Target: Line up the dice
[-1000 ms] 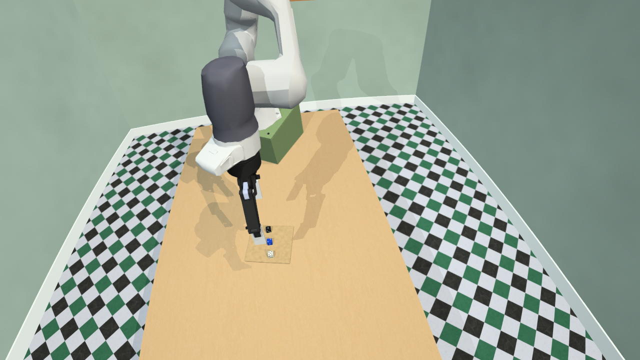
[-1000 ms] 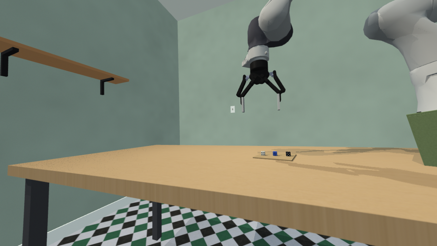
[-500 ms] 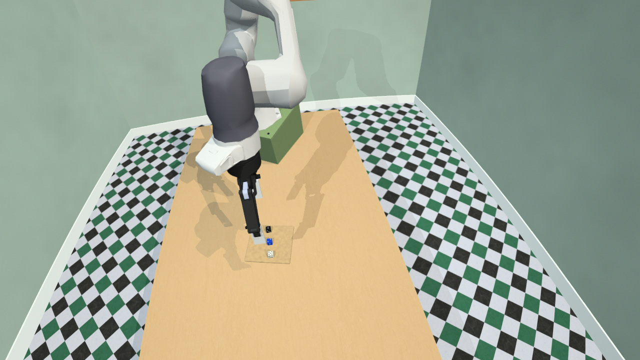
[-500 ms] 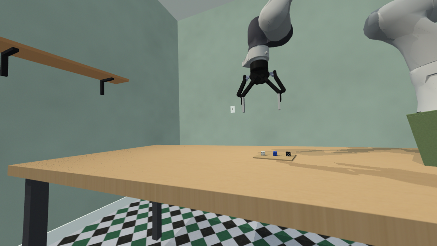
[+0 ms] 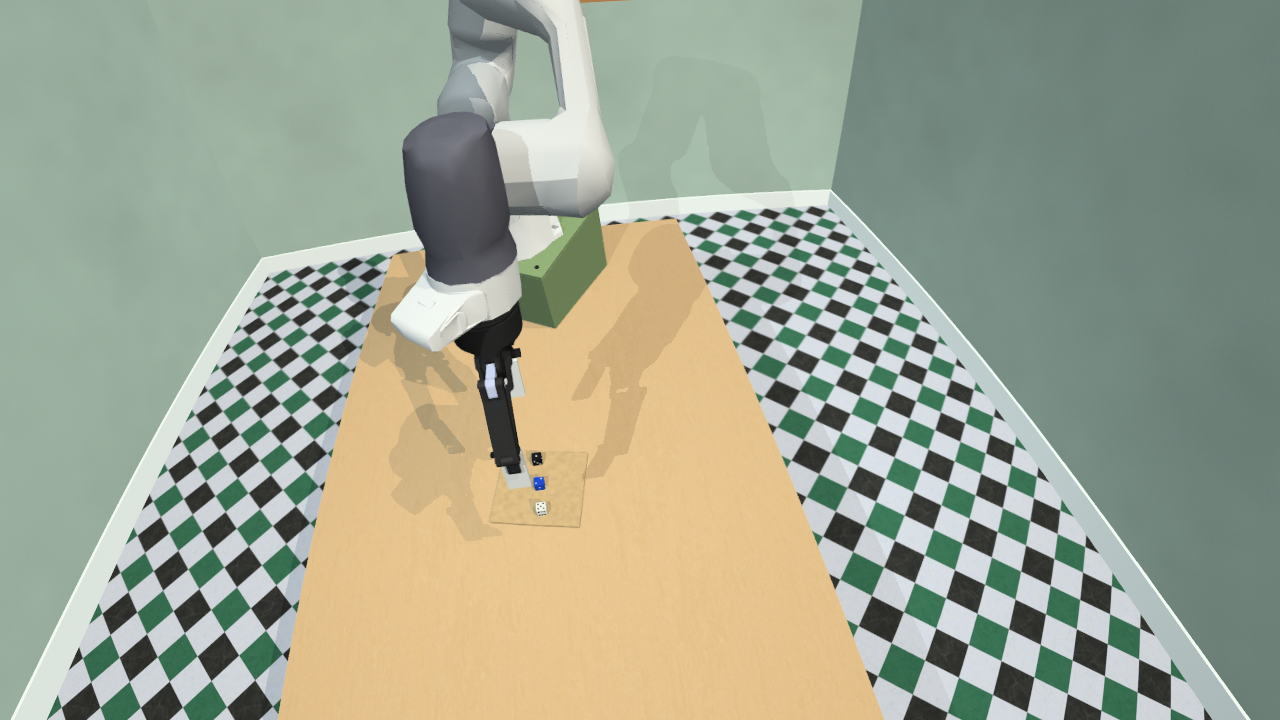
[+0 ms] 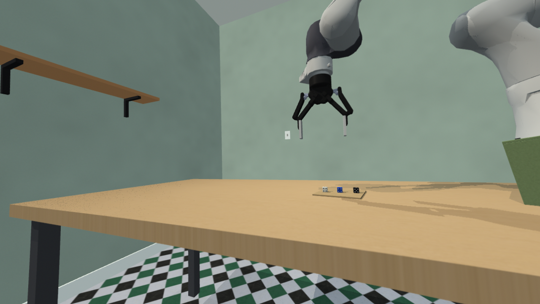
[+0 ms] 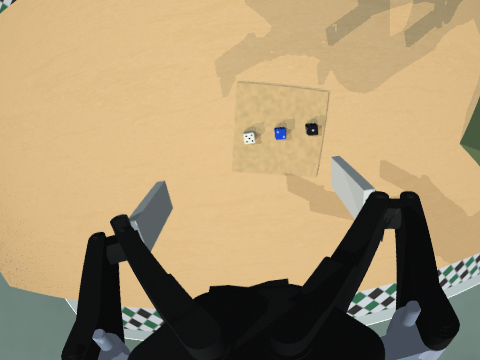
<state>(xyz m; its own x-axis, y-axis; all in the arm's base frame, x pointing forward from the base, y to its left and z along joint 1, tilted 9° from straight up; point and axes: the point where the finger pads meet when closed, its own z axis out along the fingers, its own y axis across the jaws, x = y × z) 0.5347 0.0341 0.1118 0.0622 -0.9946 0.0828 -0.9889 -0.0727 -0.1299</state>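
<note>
A tan mat (image 5: 540,491) lies flat on the wooden table; it also shows in the side view (image 6: 338,194) and the wrist view (image 7: 282,130). Three dice stand on it in a row running away from the base: a black die (image 5: 536,458) (image 6: 356,190) (image 7: 311,130) nearest the base, a blue die (image 5: 539,483) (image 6: 339,189) (image 7: 280,134) in the middle, a white die (image 5: 541,508) (image 6: 325,189) (image 7: 250,138) farthest. They stand apart. My gripper (image 6: 322,130) (image 7: 248,183) is open and empty, high above the mat.
The arm's green base block (image 5: 559,273) (image 6: 525,169) stands at the far end of the table. A wooden shelf (image 6: 75,77) hangs on the left wall. The checkered floor surrounds the table.
</note>
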